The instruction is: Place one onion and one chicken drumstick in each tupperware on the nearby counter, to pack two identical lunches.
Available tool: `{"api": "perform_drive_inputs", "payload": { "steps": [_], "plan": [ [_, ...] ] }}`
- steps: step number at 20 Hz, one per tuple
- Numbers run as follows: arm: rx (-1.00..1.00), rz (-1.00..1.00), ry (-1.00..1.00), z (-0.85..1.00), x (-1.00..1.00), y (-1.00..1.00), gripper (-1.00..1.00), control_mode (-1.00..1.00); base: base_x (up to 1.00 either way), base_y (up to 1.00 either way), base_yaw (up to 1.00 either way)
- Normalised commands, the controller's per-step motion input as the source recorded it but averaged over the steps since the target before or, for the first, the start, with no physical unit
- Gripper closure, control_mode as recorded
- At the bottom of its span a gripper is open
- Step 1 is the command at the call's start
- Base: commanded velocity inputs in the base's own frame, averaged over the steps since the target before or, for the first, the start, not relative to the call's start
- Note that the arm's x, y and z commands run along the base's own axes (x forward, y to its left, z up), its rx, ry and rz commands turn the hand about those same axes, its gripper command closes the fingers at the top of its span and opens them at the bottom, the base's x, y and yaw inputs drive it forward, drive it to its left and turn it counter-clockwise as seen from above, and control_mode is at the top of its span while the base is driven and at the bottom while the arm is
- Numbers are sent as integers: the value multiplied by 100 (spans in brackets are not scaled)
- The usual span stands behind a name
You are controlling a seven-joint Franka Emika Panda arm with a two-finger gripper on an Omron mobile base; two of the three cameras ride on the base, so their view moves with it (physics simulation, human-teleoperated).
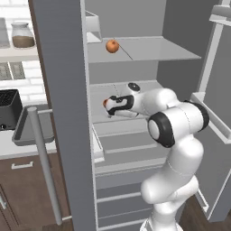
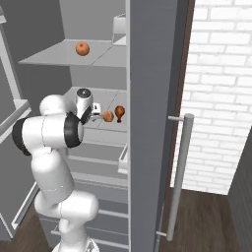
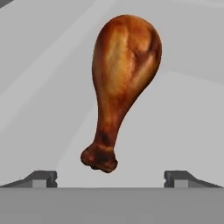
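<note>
The arm reaches into an open grey fridge [image 1: 135,58] with several shelves. To the fridge's left in the left base view, a pale surface [image 1: 9,146] runs over dark brown cabinets, backed by white brick wall. A grey tupperware [image 1: 31,128] lies on that surface at its edge nearest the fridge, with a black toaster [image 1: 9,108] just beside it on the far side. A jar [image 1: 22,35] stands on a wall shelf above.

An onion [image 1: 112,45] rests on the upper fridge shelf, near its front edge. The right base view shows a second onion [image 2: 108,116] and a drumstick [image 2: 119,112] side by side on the middle shelf, close together; whether they touch cannot be told. In the left base view the hand hides most of that spot. The right base view also shows the fridge door's long handle [image 2: 178,172] and a dark wood floor.

The hand [image 3: 110,178] is level with the middle shelf, its fingers [image 3: 43,178] spread wide. The hand view shows the drumstick just ahead, its bone end toward the gap between the tips. The hand holds nothing and touches nothing.
</note>
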Motion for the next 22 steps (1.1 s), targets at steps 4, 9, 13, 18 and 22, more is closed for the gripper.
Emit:
{"api": "perform_drive_inputs", "payload": {
  "steps": [4,9,13,18,22],
  "plan": [
    [0,-2,0,-16,42,14,-100,-100,0,0,0],
    [-1,-2,0,-20,39,18,-100,-100,0,0,0],
    [-2,-1,0,-32,33,17,100,-100,0,0,0],
    [-1,0,-1,-38,4,4,100,-100,0,0,0],
    [0,0,-5,-29,-27,0,100,-100,0,0,0]
  ]
}}
